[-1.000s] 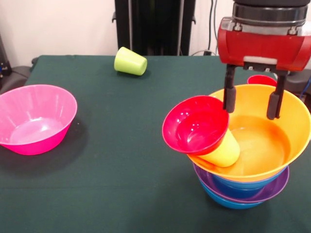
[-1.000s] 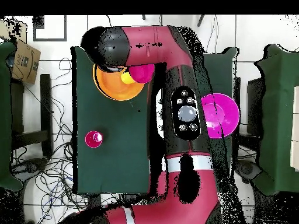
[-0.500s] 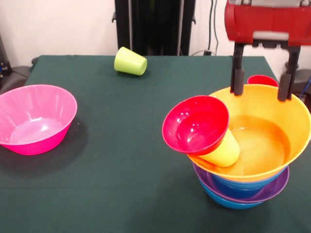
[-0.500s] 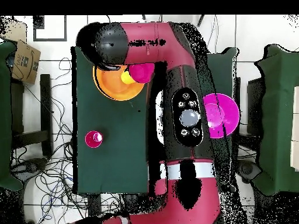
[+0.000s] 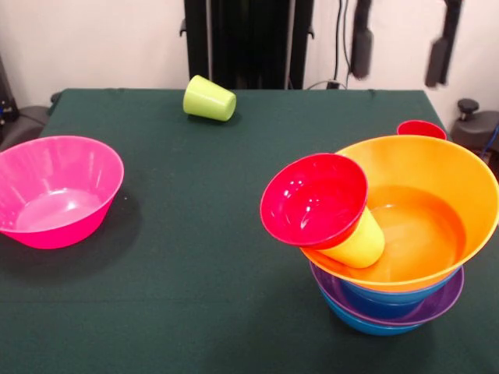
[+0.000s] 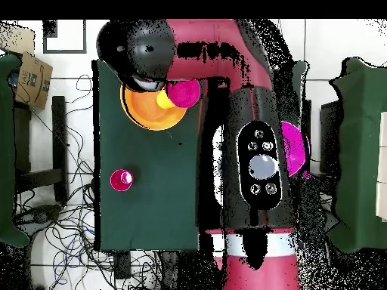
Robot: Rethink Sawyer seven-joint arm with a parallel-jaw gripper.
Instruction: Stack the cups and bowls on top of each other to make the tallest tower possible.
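Tower [image 5: 394, 276] near the table's [image 5: 203, 234] right front corner: blue and purple bowls lowest, wide orange bowl [image 5: 425, 226] on top, holding a yellow cup [image 5: 357, 243] on its side with a small red bowl [image 5: 314, 200] tilted against the orange rim, mouth outward. Pink bowl [image 5: 56, 189] empty and upright, well left of the tower at the table's left edge; lime green cup [image 5: 209, 99] tipped over near the far edge; red cup [image 5: 421, 128] just behind the tower. Gripper [image 5: 399, 47] high above the tower, jaws spread apart and grasping nothing; broad bare cloth between tower and pink bowl.
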